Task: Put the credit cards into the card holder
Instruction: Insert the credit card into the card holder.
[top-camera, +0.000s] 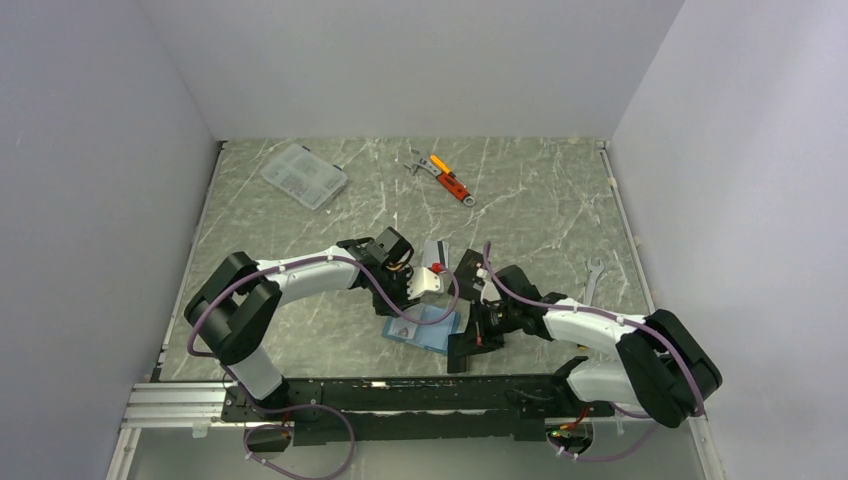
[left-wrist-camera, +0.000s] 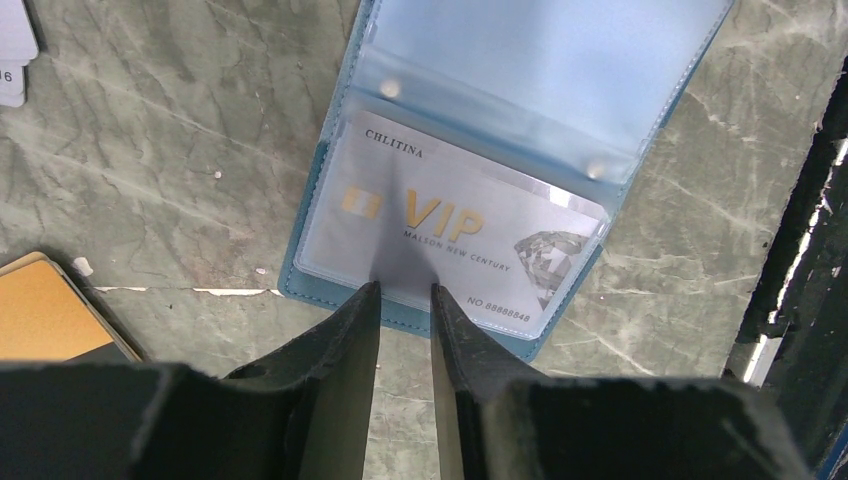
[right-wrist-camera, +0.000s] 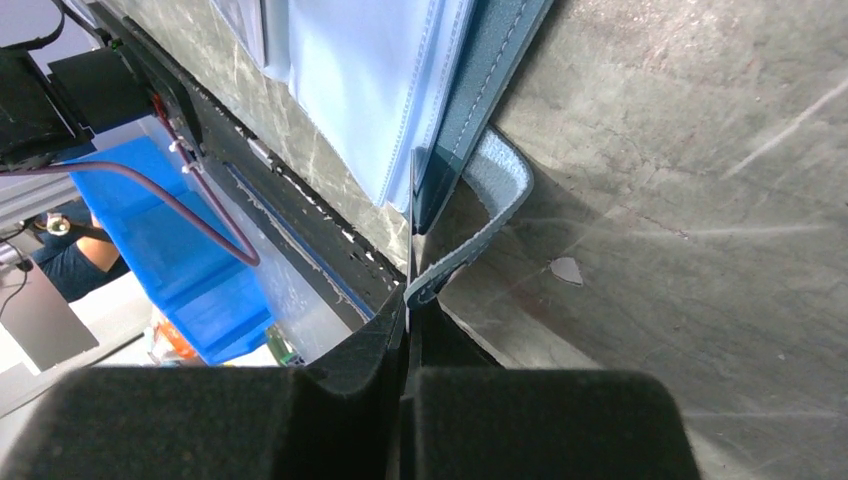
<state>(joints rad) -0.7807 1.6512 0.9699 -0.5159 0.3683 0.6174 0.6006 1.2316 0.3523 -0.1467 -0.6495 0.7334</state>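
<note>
Green marble surface (top-camera: 540, 200): card holder (left-wrist-camera: 520, 60) lies open nr front edge, 1 silver card (left-wrist-camera: 450, 225) in its clear pocket. Left pincer (left-wrist-camera: 404, 290) part-open, empty, at card's edge; right pincer (right-wrist-camera: 408, 300) clenched on strap (right-wrist-camera: 495, 190). Push hard & your strap grip may slip, holder skidding.

The open card holder (top-camera: 425, 328) is hemmed in on two sides: the left end effector (left-wrist-camera: 405, 300) hangs over one edge, jaws slightly apart, and the right end effector (right-wrist-camera: 410, 300) pinches its strap. An orange card (left-wrist-camera: 40, 315) lies near that edge. The far table (top-camera: 540, 200) is free between the plastic box (top-camera: 304, 175) and the orange tool (top-camera: 450, 180).
</note>
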